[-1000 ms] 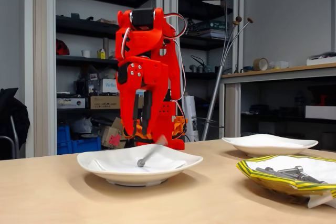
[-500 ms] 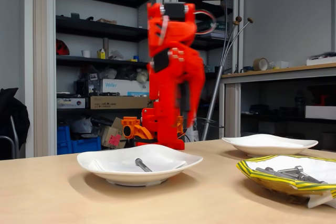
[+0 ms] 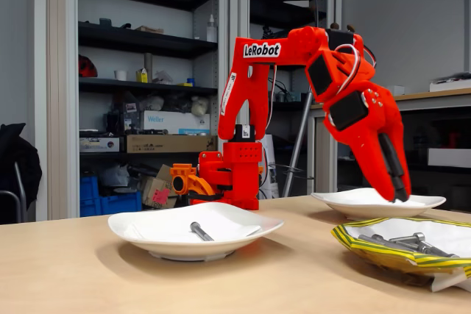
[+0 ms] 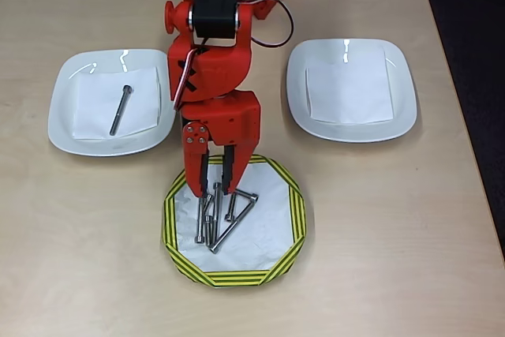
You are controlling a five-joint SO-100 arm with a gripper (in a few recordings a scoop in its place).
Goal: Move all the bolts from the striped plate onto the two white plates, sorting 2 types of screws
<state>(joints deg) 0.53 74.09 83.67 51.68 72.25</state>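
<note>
now the arm has swung away from the left white plate (image 4: pixel 106 102), where it hung a second ago, and leans out over the striped plate (image 4: pixel 234 277) at the near middle of the bench (image 4: pixel 394 258). one long bolt (image 4: pixel 121 110) lies alone on the paper square in that left plate, free of the pincer, so the first delivery looks done.

the pincer (image 4: pixel 216 189) points down over the far edge of the striped plate, its two dark fingers a little apart with nothing between them. in the overhead view the tips sit right over the top of the pile of bolts (image 4: pixel 218 217); in the fixed view the pincer (image 3: pixel 401 196) hangs above the striped plate (image 3: pixel 368 249), though from that side it is hard to tell how much air is left under it.

the pile holds several bolts lying close and crossing one another, long slim ones and at least one shorter one (image 4: pixel 230 208); the exact count is hard to read. the right white plate (image 4: pixel 351 88) carries just its paper square.

so the job is near its start: one bolt sorted, the rest waiting. the next pick probably calls for singling out one shank from the tangle, and a neighbour could get dragged along or nudged toward the rim.
</note>
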